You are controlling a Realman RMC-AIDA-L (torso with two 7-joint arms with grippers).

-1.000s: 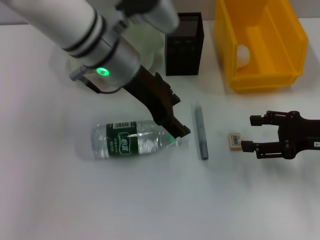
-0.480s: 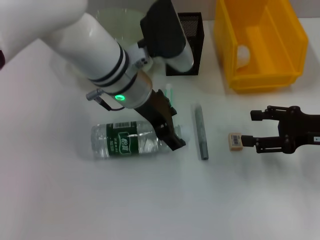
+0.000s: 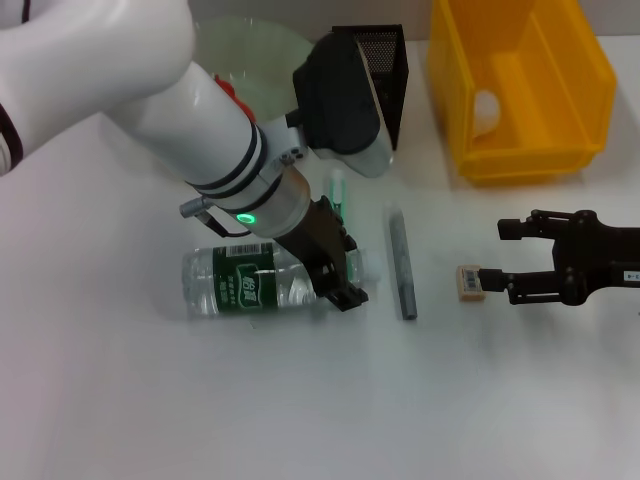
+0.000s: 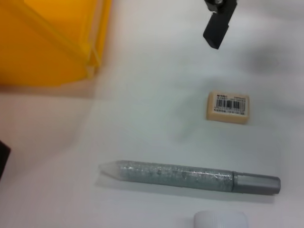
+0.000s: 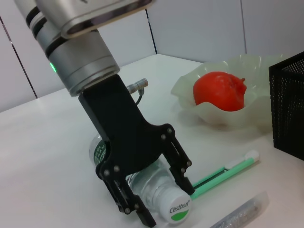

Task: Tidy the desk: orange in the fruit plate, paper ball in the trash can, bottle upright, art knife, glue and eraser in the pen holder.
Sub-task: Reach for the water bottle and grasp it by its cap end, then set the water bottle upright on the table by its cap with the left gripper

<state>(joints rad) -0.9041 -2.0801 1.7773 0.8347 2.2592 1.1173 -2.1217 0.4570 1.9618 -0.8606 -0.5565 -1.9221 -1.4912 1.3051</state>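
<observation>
- The left claw (image 3: 342, 285) stands over the neck of the bottle (image 3: 262, 281), its two fingers spread to either side of the white-and-green cap; they look not yet closed on it, though the contact itself is hard to read.
- The bottle lies on its side near the middle of the counter (image 3: 120, 400), cap toward the right-hand edge.
- Risk: a round, smooth neck may roll or squirt out as the fingers close, and a grip this near the cap could let the body swing when it is tipped upright.
- A thin green stick (image 5: 223, 174) lies just beside the cap, and a grey glitter tube (image 3: 401, 263) lies a little farther toward the right edge; a rolling bottle would likely knock either.
- The right claw (image 3: 500, 262) hangs low near the right edge, fingers apart and holding nothing, with the eraser (image 3: 470, 281) just in front of them.
- The orange (image 5: 219, 91) already sits in the fruit plate (image 5: 266, 116) at the far edge, next to the pen holder (image 3: 372, 88); the trash can (image 3: 520, 90) fills the far right corner.
- Open room lies along the near edge and the left side.
</observation>
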